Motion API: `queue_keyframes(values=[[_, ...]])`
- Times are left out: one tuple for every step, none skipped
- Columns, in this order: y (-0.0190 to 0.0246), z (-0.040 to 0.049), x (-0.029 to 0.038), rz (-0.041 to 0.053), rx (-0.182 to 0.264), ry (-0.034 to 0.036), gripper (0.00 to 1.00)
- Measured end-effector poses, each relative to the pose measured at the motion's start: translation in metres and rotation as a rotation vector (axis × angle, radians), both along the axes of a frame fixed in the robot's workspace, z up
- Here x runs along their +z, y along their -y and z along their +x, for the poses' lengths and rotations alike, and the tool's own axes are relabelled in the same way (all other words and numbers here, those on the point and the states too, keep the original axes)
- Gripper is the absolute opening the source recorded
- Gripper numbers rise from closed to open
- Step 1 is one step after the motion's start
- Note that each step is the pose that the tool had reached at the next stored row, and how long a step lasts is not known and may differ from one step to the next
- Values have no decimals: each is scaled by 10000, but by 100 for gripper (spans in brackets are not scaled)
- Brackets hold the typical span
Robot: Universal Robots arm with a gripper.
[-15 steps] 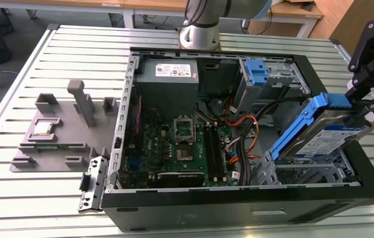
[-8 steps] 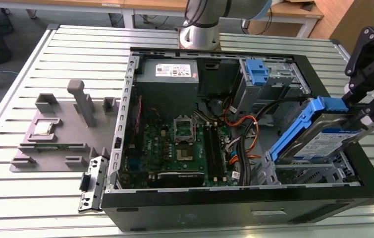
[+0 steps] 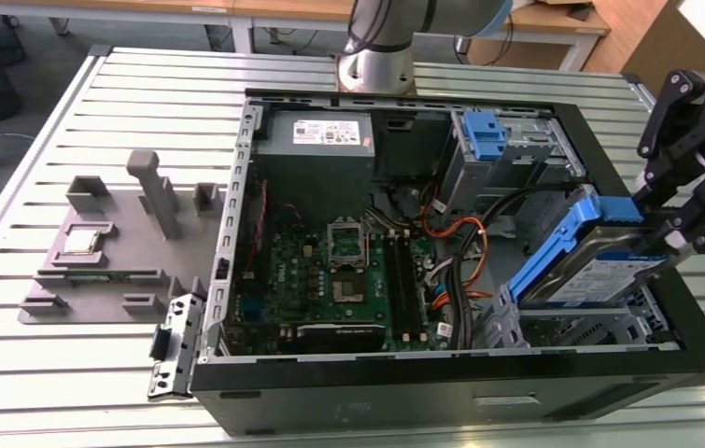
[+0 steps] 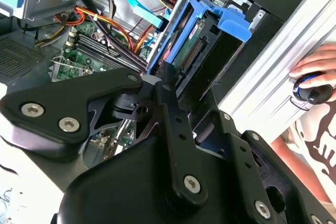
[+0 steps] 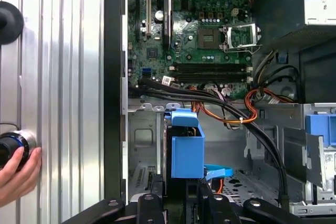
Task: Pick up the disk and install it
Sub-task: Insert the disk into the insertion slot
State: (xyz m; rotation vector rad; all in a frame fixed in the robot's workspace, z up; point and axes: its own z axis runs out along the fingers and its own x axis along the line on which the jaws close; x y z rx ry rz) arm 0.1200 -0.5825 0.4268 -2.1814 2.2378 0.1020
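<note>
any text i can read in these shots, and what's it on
Only "DELL", on the motherboard, can be quoted with confidence.
Label on the disk: print too small to read.
White sticker on the power supply: too small to read.
Motherboard: white silkscreen print, mostly too fine to read.

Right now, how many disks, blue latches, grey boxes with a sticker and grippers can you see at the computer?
Disk: 1
Blue latch: 1
Grey box with a sticker: 1
Gripper: 1
Total: 4
</note>
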Motion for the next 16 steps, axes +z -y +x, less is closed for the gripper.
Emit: queue_keyframes(values=[[0,0,-18,0,0,0,35],[0,0,-36,0,0,0,35],[0,0,-55,1,0,0,35],[0,0,-74,0,0,0,35],[0,0,-91,0,0,0,35],[0,0,-110,0,0,0,35],[0,0,-128,1,0,0,35],[0,0,-146,0,0,0,35],[0,0,-164,1,0,0,35],[0,0,-182,1,1,0,35],[0,0,-201,1,0,0,35],[0,0,-219,0,0,0,35],[1,0,-237,1,0,0,35],[1,0,-255,1,0,0,35],[1,0,-273,0,0,0,35],[1,0,-290,-2,0,-1,35]])
